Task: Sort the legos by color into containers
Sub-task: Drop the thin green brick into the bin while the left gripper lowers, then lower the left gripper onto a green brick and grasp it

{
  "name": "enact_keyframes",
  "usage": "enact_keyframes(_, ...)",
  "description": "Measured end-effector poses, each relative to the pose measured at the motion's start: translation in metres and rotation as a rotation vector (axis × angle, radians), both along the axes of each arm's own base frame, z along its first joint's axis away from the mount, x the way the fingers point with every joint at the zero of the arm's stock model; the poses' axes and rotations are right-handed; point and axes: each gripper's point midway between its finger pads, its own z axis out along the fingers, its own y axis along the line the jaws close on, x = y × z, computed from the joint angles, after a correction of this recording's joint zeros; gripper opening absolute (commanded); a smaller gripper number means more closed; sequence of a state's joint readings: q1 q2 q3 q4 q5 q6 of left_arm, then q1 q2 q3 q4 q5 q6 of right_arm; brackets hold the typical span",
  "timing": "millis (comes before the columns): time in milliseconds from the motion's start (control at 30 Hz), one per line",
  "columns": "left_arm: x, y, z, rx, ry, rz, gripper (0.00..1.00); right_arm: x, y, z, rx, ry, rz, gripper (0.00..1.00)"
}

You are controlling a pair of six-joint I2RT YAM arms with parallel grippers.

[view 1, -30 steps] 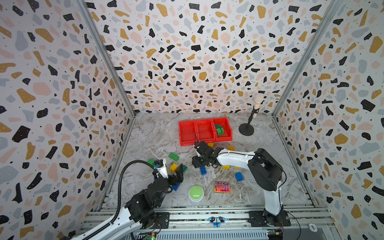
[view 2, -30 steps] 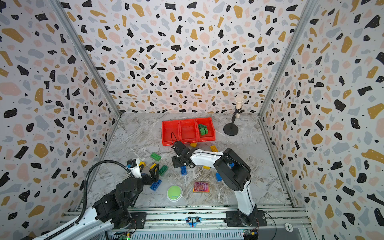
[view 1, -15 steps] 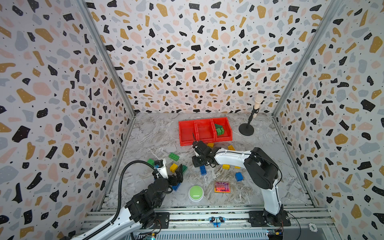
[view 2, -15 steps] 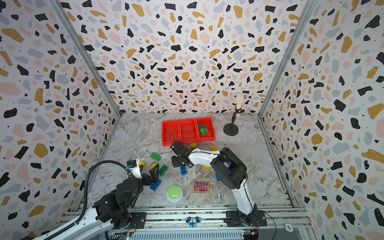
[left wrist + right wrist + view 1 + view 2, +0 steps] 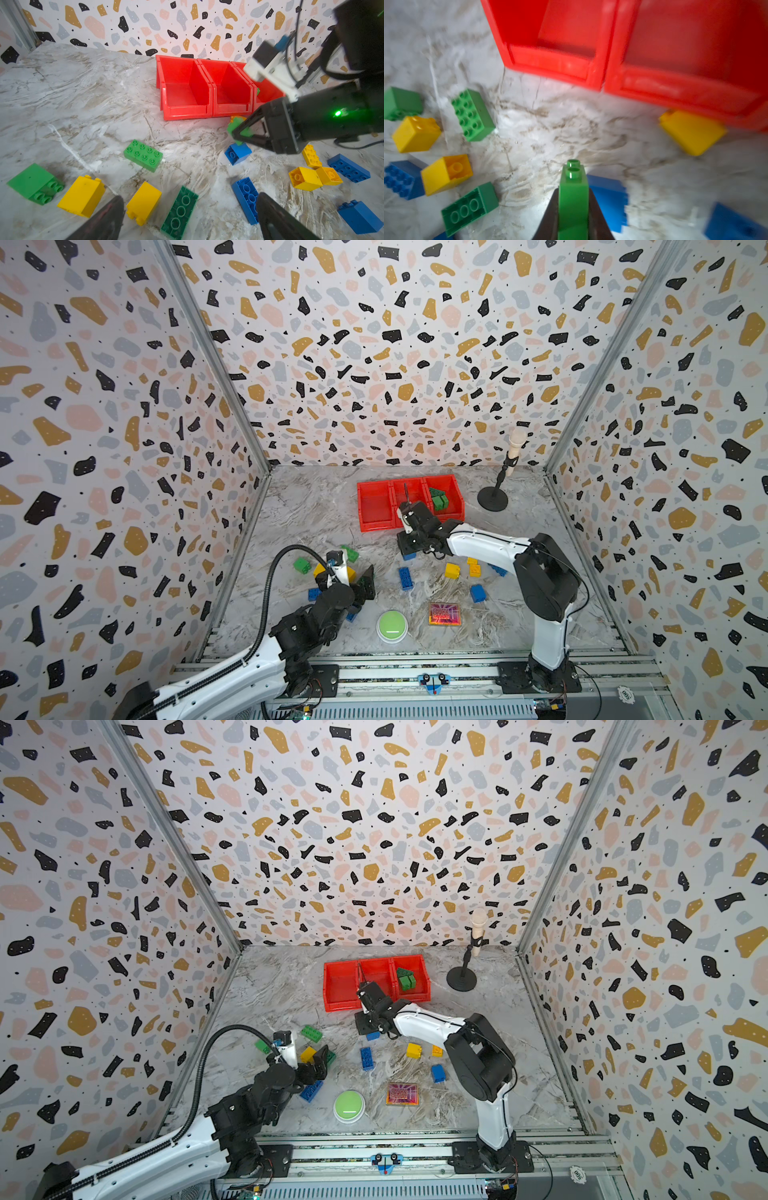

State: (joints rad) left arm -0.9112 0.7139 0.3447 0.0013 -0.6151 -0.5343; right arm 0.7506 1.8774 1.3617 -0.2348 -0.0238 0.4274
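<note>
The right end effector is pinching a small green lego btwn its fingertips, studs pointing away from the wrist. It hangs just in front of the containers, nr the middle bin's front wall and directly over a blue square lego; can't tell if the two touch. The left end effector is spread wide, gripping nothing, over the left cluster on the table. In its wrist view a dark green oblong lego, lying studs-down, shows in the gap btwn the fingers, w/ a yellow lego just beside it, a second yellow lego next over, a light green oblong lego farther toward the bins, and a green lego on its side at the cluster's edge. The containers stand in a row at back-centre of the table; the rightmost bin holds a few green legos. A third yellow lego lies right at the bins' front wall. A blue oblong lego lies mid-table, w/ more yellow & blue ones loose by the right arm. Nr the front edge sit a round green button and a shiny card, close but apart. A mic stand is right of the bins.
</note>
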Motion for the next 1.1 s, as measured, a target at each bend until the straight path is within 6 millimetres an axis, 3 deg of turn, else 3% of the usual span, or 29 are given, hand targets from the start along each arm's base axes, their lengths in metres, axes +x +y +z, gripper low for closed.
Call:
enact_keyframes(167,0.02,-0.027,0.02,0.012,0.003,-0.011,1.0,0.056,-0.059,0.039,0.03,-0.098,-0.127,0.17)
enact_keyframes(300,0.038,-0.049,0.032,0.029,0.011,-0.005,1.0,0.103,-0.1,0.043,0.021,-0.131,-0.223,0.18)
enact_keyframes(433,0.054,-0.057,0.032,0.034,0.04,0.024,1.0,0.136,-0.113,0.034,0.01,-0.139,-0.257,0.19)
enact_keyframes(533,0.066,-0.042,0.021,0.03,0.084,0.079,1.0,0.155,-0.115,0.023,0.001,-0.136,-0.26,0.23)
enact_keyframes(600,0.072,-0.028,0.014,0.019,0.11,0.123,1.0,0.165,-0.115,0.014,-0.003,-0.131,-0.258,0.35)
enact_keyframes(700,0.079,-0.01,0.007,-0.007,0.135,0.178,1.0,0.172,-0.115,0.005,-0.006,-0.123,-0.25,0.65)
enact_keyframes(767,0.081,0.0,0.001,-0.019,0.156,0.201,1.0,0.173,-0.115,0.003,-0.002,-0.117,-0.241,0.76)
enact_keyframes(933,0.084,0.024,-0.019,-0.047,0.214,0.256,1.0,0.168,-0.108,0.018,0.036,-0.141,-0.208,0.9)
enact_keyframes(1100,0.087,0.047,-0.047,-0.051,0.296,0.32,1.0,0.133,-0.092,0.057,0.072,-0.184,-0.152,1.0)
